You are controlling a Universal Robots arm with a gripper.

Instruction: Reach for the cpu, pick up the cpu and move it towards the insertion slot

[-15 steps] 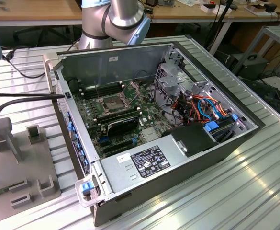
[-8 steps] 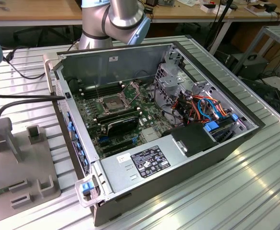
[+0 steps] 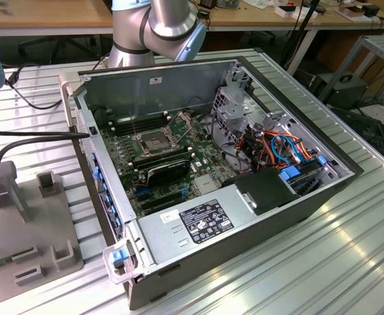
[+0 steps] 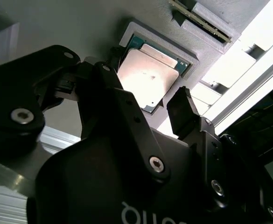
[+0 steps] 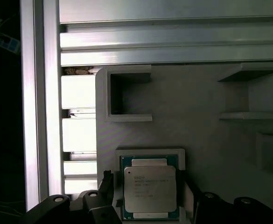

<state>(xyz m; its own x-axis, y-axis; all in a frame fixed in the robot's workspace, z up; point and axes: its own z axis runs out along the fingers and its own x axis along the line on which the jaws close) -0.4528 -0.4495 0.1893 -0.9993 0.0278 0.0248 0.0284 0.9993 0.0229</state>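
Observation:
The cpu (image 5: 150, 189) (image 4: 145, 77) is a pale silvery square chip on a green edge, lying flat in a shallow square recess of the grey fixture (image 5: 197, 130). In both wrist views my gripper (image 5: 148, 186) (image 4: 145, 80) hangs just above it, open. One dark finger (image 5: 106, 184) stands on one side of the chip and the other finger (image 4: 182, 109) on the opposite side, with small gaps between. In the exterior view the insertion slot (image 3: 153, 141), a silver-framed square socket with its lever raised, sits on the motherboard inside the open computer case (image 3: 277, 216).
The grey fixture (image 3: 34, 223) with upright blocks lies on the ribbed aluminium table (image 3: 349, 262) at the exterior view's left, beside the case wall. A black card (image 3: 169, 169) and long memory slots flank the socket. Cables and a drive cage fill the case's right half.

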